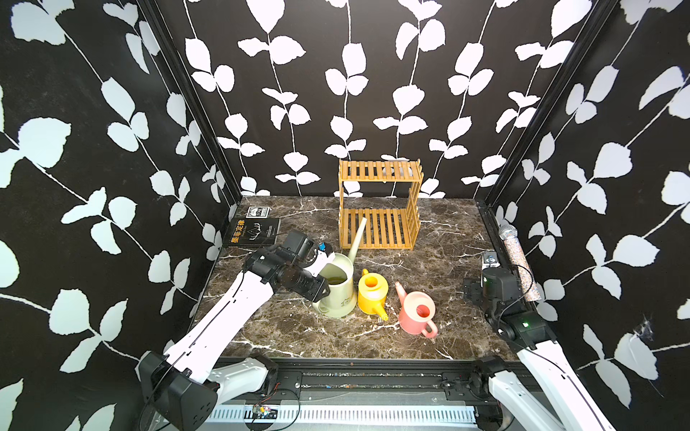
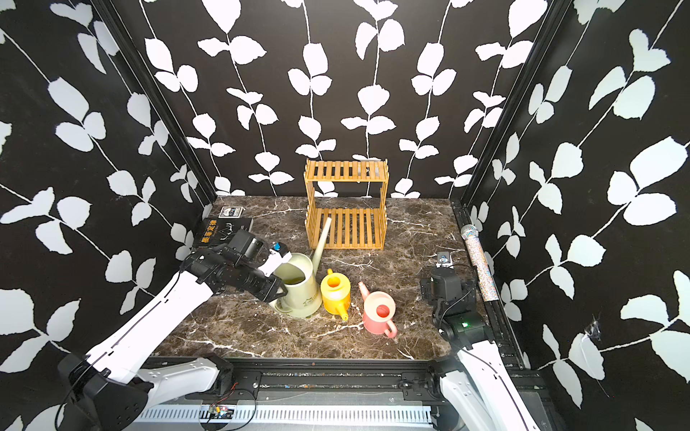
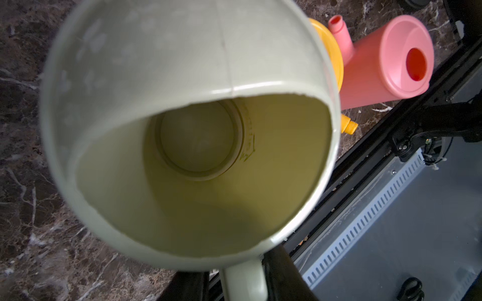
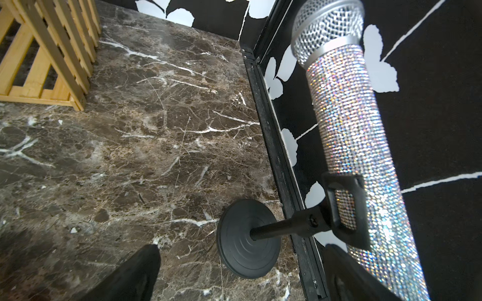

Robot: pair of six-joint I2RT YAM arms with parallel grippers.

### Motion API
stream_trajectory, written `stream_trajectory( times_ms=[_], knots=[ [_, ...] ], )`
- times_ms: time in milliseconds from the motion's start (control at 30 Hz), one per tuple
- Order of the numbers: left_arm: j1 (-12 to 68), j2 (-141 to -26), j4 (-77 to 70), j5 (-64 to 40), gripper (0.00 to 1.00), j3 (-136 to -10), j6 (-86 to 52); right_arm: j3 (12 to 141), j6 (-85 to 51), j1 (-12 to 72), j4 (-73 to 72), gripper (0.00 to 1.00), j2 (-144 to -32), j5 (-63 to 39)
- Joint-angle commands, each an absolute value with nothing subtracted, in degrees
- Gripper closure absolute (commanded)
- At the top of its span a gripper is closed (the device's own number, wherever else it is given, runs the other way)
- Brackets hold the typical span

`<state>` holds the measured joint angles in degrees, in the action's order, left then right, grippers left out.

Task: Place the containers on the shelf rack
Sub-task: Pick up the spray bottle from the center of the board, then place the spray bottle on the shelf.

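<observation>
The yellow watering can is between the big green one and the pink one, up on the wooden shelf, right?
Not quite. The small yellow plastic watering can stands between the large sage-green long-spouted can and the small pink can, but on the brown marble tabletop, not on the two-tier bamboo shelf rack. Both top views show it.

Bimanual rig mid-task: the left arm (image 1: 224,309), white-shelled with black joints, stretches from its front corner base toward the middle, its black wrist (image 1: 295,276) angled down. The left gripper (image 3: 242,284) shows black fingers (image 3: 284,273) narrowly apart; whether they clamp is unclear. The right arm (image 1: 541,365) sits folded at its own side, the right gripper (image 4: 240,273) spread wide.
</observation>
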<state>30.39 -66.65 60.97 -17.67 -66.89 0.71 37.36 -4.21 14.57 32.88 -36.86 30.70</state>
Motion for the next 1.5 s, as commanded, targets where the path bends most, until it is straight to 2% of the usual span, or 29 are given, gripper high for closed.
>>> stream_trajectory(
  times_ms=[0,167,500,1000,1233,1467],
  knots=[
    [30.59,-64.8,60.6,-17.45,0.67,-69.51,2.15,37.71,-8.41,14.76,32.62,0.01,-35.03,33.48],
    [30.59,-64.51,60.22,-17.3,0.78,-71.01,2.56,35.64,-11.26,14.76,32.75,0.01,-30.82,33.41],
    [30.24,-63.93,58.93,-18.08,1.0,-72.87,2.71,30.65,-4.53,14.68,28.88,0.01,-20.8,29.52],
    [28.39,-65.68,56.24,-18.68,1.0,-79.66,1.48,27.62,-3.29,14.71,24.35,0.01,-19.14,30.74],
    [28.54,-69.91,53.48,-18.35,1.0,-85.68,-2.44,27.48,-3.25,14.55,24.04,0.01,-19.52,31.11],
    [31.47,-76.05,48.44,-12.79,1.0,-88.92,-5.25,27.49,-3.29,14.48,23.93,0.01,-19.59,31.19]
  ],
)
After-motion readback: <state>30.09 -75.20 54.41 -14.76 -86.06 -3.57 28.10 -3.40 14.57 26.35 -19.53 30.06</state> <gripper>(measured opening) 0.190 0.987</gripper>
